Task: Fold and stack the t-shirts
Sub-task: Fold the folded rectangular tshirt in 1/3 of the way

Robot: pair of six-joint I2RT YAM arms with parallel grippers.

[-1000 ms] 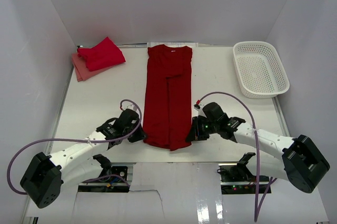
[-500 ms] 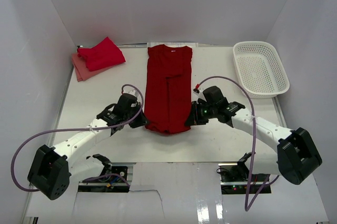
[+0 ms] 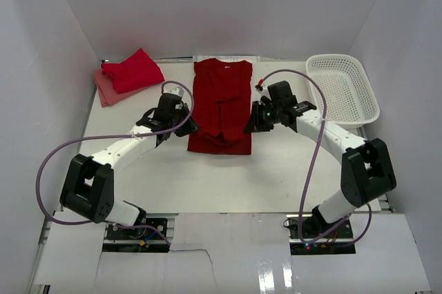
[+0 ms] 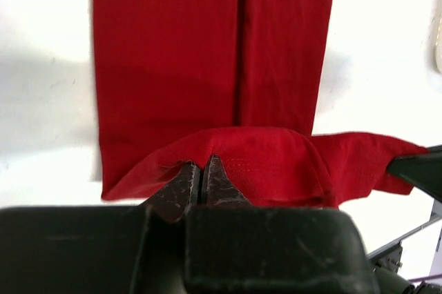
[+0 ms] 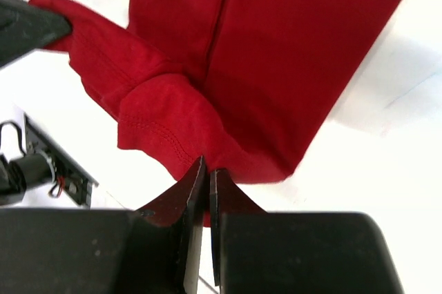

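Note:
A dark red t-shirt [image 3: 221, 101], folded into a long strip, lies in the middle of the white table with its collar at the far end. Its near hem is lifted and doubled back over the strip. My left gripper [image 3: 188, 130] is shut on the hem's left corner [image 4: 197, 159]. My right gripper [image 3: 248, 127] is shut on the hem's right corner [image 5: 207, 163]. Both hold the hem just above the shirt's middle. Each wrist view shows the strip [image 4: 207, 45] [image 5: 276, 52] stretching away and the other gripper's tip at the frame edge.
A folded bright red t-shirt [image 3: 135, 70] lies on a folded pink one [image 3: 107, 90] at the far left. A white mesh basket [image 3: 342, 90] stands at the far right. White walls close in the table on three sides.
Both grippers have carried the near hem away from the table's front edge toward the collar, folding the shirt's lower part over itself. The arms have stretched out farther.

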